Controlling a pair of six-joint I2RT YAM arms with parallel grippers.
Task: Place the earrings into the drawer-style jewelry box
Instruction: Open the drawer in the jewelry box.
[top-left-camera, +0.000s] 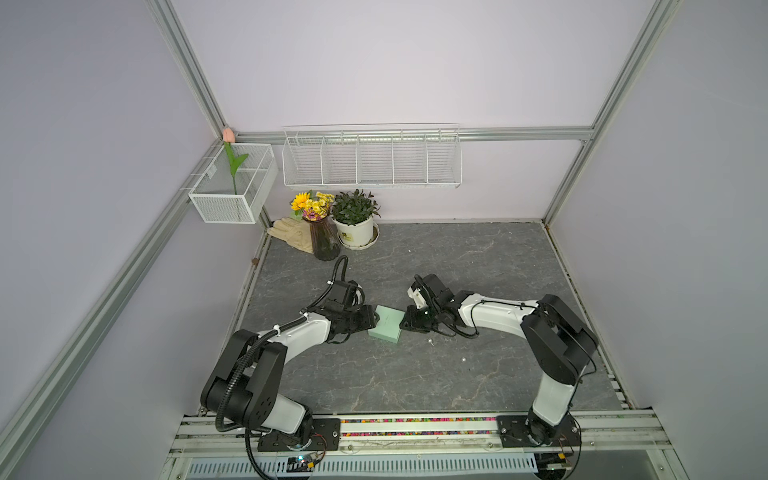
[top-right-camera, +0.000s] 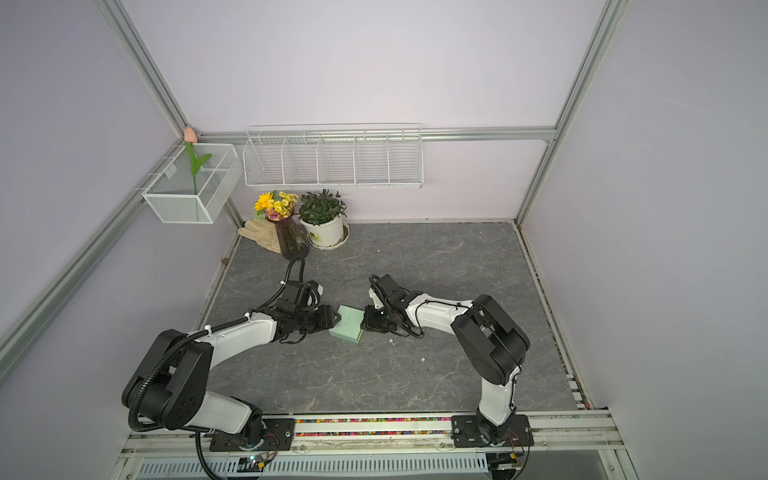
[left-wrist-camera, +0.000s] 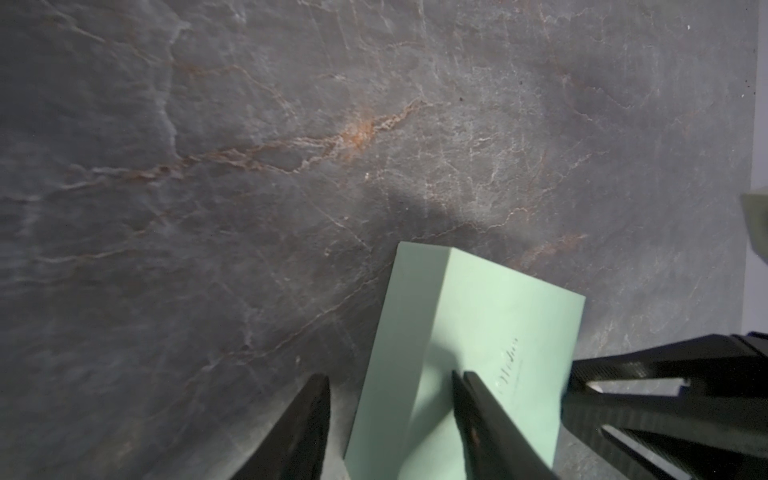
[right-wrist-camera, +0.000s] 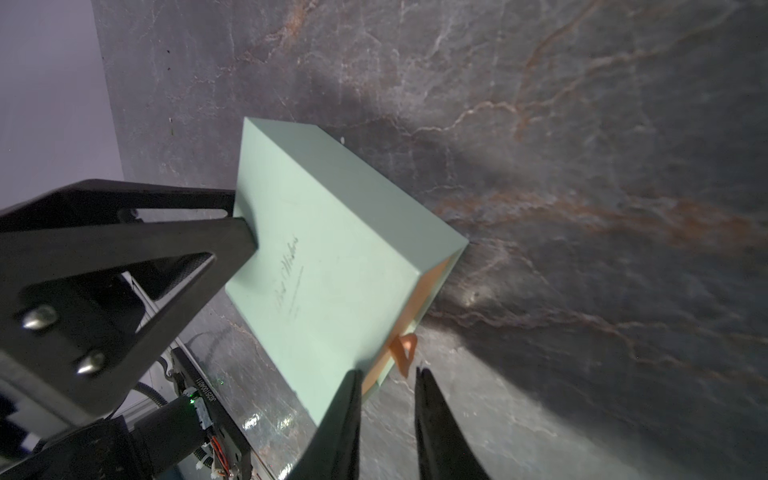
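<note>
The mint-green drawer-style jewelry box (top-left-camera: 386, 328) (top-right-camera: 347, 330) lies flat mid-table between both arms, its drawer pushed in. My left gripper (top-left-camera: 374, 322) (left-wrist-camera: 388, 374) stands partly open at the box's left edge, with one finger (left-wrist-camera: 478, 415) on the printed top and the other (left-wrist-camera: 307, 424) beside the side wall. My right gripper (top-left-camera: 405, 322) (right-wrist-camera: 387, 370) stands narrowly open at the tan drawer end, and the orange pull tab (right-wrist-camera: 403, 351) hangs just at its fingertips. Two tiny pearl earrings (top-left-camera: 430, 341) (top-left-camera: 462, 358) lie on the slate to the right of the box and nearer the front.
A dark vase of flowers (top-left-camera: 324, 241), a potted plant (top-left-camera: 355, 220) and a beige glove (top-left-camera: 291, 235) stand at the back left corner. White wire baskets (top-left-camera: 372, 160) hang on the walls above. The arm bases sit on the front rail (top-left-camera: 415, 426).
</note>
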